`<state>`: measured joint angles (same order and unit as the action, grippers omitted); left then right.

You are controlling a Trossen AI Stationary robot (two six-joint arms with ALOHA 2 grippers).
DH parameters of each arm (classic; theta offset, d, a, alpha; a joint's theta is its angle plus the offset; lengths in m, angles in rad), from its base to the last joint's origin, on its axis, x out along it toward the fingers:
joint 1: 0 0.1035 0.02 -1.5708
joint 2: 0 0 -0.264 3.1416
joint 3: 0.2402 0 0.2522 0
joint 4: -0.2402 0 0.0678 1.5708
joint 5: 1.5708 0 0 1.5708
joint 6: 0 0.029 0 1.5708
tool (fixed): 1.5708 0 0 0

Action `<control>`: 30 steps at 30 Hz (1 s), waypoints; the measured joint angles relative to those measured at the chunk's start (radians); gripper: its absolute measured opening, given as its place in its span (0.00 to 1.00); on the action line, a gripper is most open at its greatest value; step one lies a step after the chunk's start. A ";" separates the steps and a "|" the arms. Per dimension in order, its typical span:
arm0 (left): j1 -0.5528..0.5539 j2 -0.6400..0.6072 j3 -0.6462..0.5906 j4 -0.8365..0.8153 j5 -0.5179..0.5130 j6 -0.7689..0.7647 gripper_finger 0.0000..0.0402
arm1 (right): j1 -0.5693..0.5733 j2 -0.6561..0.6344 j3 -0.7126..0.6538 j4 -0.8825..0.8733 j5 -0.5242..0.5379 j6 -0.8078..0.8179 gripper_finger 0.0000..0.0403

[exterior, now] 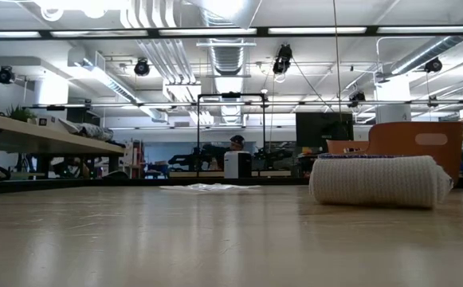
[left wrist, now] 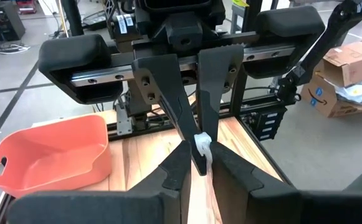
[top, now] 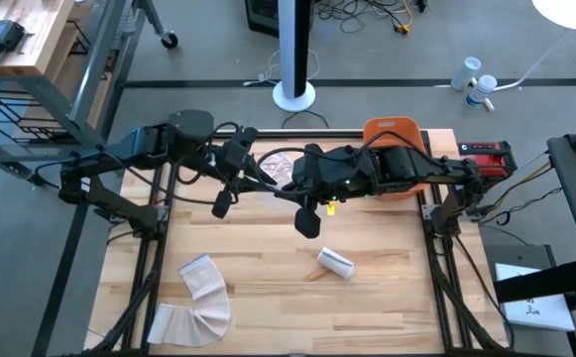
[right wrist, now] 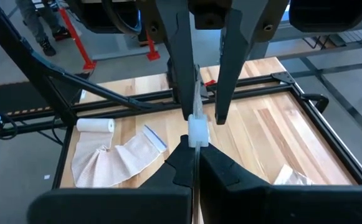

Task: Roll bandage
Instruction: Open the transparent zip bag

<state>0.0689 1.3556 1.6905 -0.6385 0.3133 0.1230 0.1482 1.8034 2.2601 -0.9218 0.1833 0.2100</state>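
Note:
A rolled white bandage [top: 335, 262] lies on its side on the table right of the middle; it also shows in the low view [exterior: 378, 181]. A loose, curved bandage strip [top: 200, 297] lies flat near the front left and shows in the right wrist view [right wrist: 121, 155], with a small white roll [right wrist: 95, 125] by its far end. Both arms are raised over the table's far half, above the low view's frame. My left gripper [left wrist: 196, 167] and my right gripper [right wrist: 193, 152] point at each other, tips meeting on a small white piece [right wrist: 196, 134]. My left gripper comes level from the table's left, and its fingertips [left wrist: 184, 163] close at the small white piece [left wrist: 202, 146], held clear above the table. What the piece is cannot be told. My right gripper comes level from the table's right, and its fingertips [right wrist: 182, 155] pinch the lower end of the white piece [right wrist: 196, 142]. A thin white edge runs on from it between the other gripper's fingers. The piece is lifted clear of the table.
An orange bin [top: 397, 149] stands at the far right of the table and shows in the left wrist view [left wrist: 50, 155]. A crumpled clear wrapper [top: 278, 164] lies under the arms at the far middle. Bare wood lies between the roll and the strip.

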 joint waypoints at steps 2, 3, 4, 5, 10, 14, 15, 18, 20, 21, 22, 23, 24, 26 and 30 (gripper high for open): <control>0.000 0.000 0.000 -0.001 0.000 0.000 0.12 | 0.000 0.000 0.000 0.000 0.000 0.000 0.00; 0.000 0.000 0.000 0.000 0.000 0.000 0.12 | 0.000 0.000 0.000 -0.001 0.000 0.000 0.00; 0.000 0.000 0.000 0.000 0.000 0.000 0.12 | 0.000 0.000 0.000 0.000 0.000 0.000 0.00; 0.000 0.000 0.000 0.000 0.000 -0.001 0.12 | 0.000 0.000 0.000 0.000 0.000 0.000 0.00; 0.000 0.001 0.000 0.000 0.000 -0.034 0.10 | 0.000 0.000 0.000 -0.003 0.000 0.007 0.00; 0.000 0.003 0.000 0.000 0.000 -0.058 0.02 | 0.000 0.000 0.000 -0.010 0.001 0.008 0.00; 0.000 0.003 0.000 0.001 0.000 -0.066 0.01 | 0.000 0.000 0.000 -0.009 0.001 0.008 0.00; 0.000 0.003 0.000 0.001 -0.012 -0.066 0.00 | 0.000 0.000 0.000 -0.011 0.003 0.008 0.00; 0.000 0.002 0.000 0.001 -0.029 -0.065 0.00 | 0.000 0.000 0.000 -0.012 0.004 0.008 0.00; 0.000 0.001 0.000 0.001 -0.033 -0.064 0.00 | 0.000 0.000 0.001 -0.014 0.004 0.006 0.00; 0.000 0.001 0.000 0.002 -0.035 -0.064 0.00 | 0.000 0.001 0.007 -0.022 0.004 0.002 0.01; 0.000 0.001 0.000 0.004 -0.036 -0.064 0.00 | 0.001 0.002 0.012 -0.029 0.004 0.000 0.02; 0.000 0.001 0.000 0.004 -0.037 -0.064 0.00 | 0.001 0.002 0.018 -0.036 0.002 -0.001 0.04; 0.000 0.001 0.000 0.002 -0.039 -0.064 0.00 | 0.002 0.002 0.030 -0.050 0.000 -0.002 0.10; 0.000 0.000 0.000 -0.008 -0.043 -0.064 0.00 | 0.002 0.002 0.042 -0.077 -0.001 -0.010 0.24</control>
<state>0.0692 1.3560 1.6901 -0.6466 0.2707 0.0586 0.1501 1.8050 2.3020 -0.9989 0.1825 0.2005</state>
